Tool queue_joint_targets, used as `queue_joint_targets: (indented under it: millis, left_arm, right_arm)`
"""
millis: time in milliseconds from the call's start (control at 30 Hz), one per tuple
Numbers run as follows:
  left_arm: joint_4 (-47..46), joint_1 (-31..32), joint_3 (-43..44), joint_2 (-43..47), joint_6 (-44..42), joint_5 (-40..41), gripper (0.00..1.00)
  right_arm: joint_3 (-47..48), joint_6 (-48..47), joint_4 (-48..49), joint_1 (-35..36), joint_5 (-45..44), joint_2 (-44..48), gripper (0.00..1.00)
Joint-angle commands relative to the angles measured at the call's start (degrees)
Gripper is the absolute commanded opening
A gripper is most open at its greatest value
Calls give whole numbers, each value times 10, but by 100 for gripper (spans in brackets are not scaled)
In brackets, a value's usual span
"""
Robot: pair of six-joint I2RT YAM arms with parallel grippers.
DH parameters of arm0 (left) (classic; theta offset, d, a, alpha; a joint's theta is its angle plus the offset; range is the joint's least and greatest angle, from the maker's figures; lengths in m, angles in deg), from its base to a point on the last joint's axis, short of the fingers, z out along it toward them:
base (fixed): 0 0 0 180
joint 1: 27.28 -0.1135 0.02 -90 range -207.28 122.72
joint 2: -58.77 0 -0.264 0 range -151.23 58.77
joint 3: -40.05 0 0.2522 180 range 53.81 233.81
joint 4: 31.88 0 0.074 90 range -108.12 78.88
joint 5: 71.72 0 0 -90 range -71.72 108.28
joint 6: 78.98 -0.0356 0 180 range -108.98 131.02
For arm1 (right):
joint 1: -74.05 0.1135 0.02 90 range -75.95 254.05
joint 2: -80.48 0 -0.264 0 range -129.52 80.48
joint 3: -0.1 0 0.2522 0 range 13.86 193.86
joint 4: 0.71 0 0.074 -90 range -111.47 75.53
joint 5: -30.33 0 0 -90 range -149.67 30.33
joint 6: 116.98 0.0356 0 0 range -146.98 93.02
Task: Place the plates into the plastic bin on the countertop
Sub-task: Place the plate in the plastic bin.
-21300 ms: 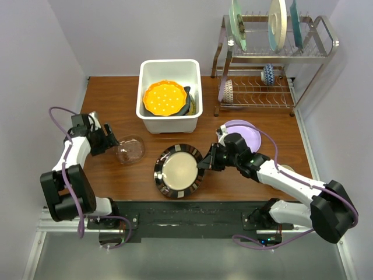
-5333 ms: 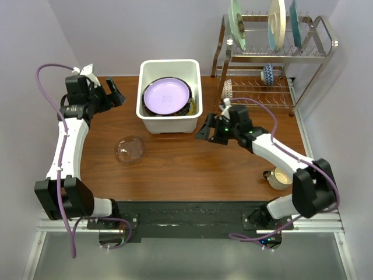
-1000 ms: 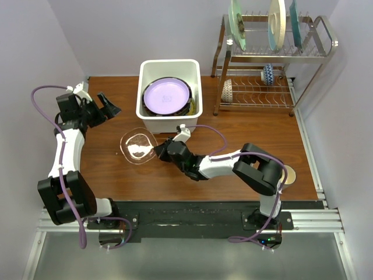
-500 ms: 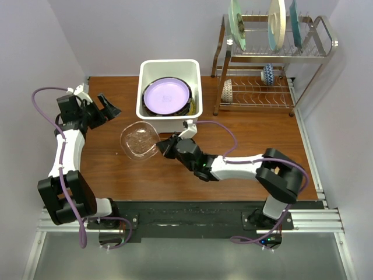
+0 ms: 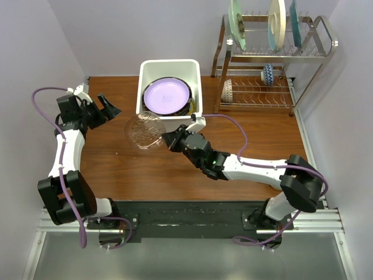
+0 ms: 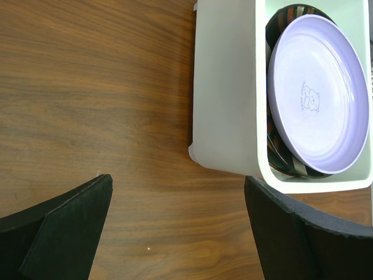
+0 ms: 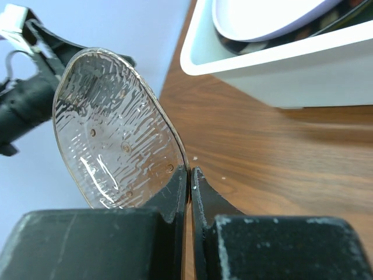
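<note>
Clearance matters most in this step. The right gripper (image 7: 189,181) pinches the clear glass plate (image 5: 144,131) by a thin bite on its rim, with the jaws almost shut on the edge. The plate hangs steeply tilted above the desk (image 5: 145,172), just beside the near left corner of the bin (image 5: 169,63).

The bin already carries a lilac plate (image 5: 167,96) on top of darker ones, so the stack sits fairly high inside the walls. By my reading, the plate should rise until its lowest edge passes over the white rim. It should then travel across until it hangs over the lilac plate and tip toward flat on the way down. The jaws should part only once the glass rests on the stack.

The hold is small and glass is slick, so a slow, steady wrist turn looks safer than a quick swing. A knock on the rim could twist the plate free.

The left gripper (image 5: 108,105) stands wide and empty over the desk to the left of the bin, out of the path.
</note>
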Motion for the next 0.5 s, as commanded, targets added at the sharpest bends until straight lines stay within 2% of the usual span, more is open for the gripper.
queue_joint_targets:
  millis: [0,467]
  left_arm:
    - [-25,-8,-6,1,2,-3,100]
    - [-30,-7,-11,0,2,-3,100]
  right_arm:
    - [49,-27,-20,-16,-32,27,0]
    - [147,-26,-115,-127,62,-6,0]
